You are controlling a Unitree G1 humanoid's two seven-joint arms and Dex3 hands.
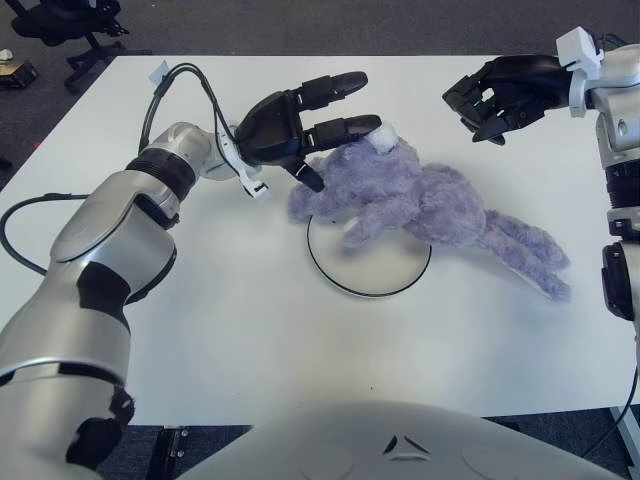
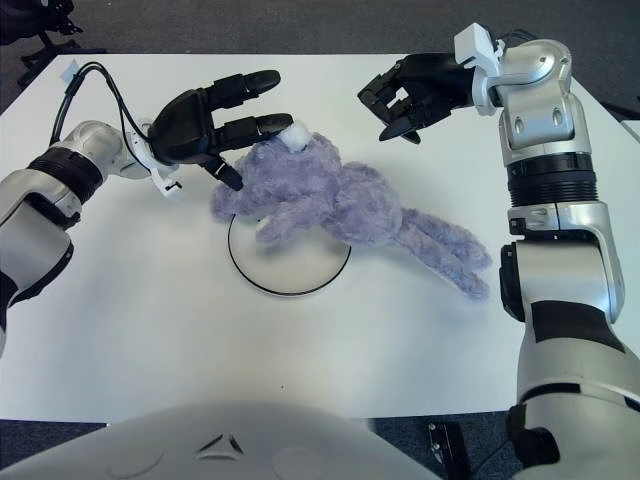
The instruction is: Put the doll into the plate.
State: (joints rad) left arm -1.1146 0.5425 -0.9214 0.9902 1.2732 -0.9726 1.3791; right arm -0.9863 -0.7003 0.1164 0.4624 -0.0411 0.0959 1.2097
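We note the doll (image 1: 420,200) lies half across the plate (image 1: 372,272), head just below our left robot hand (image 1: 320,130), fingers spread, gripping nothing; legs trail onto the tabletop (image 1: 250,330); right robot hand (image 1: 497,92) curled empty beyond; placement incomplete, needs centring.

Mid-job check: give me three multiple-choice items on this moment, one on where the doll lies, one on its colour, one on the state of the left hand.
1. Where does the doll lie?
A. wholly inside the plate
B. partly over the plate, legs out on the table
C. on the floor

2. What colour is the doll?
A. purple
B. green
C. red

3. What is the left hand doing?
A. clenched around the doll's leg
B. fingers spread at the doll's head, not closed on it
C. out of view

Answers: 1 B, its legs trail off the rim toward the robot's right. 2 A, the plush is purple throughout. 3 B, the fingers show extended beside the head.
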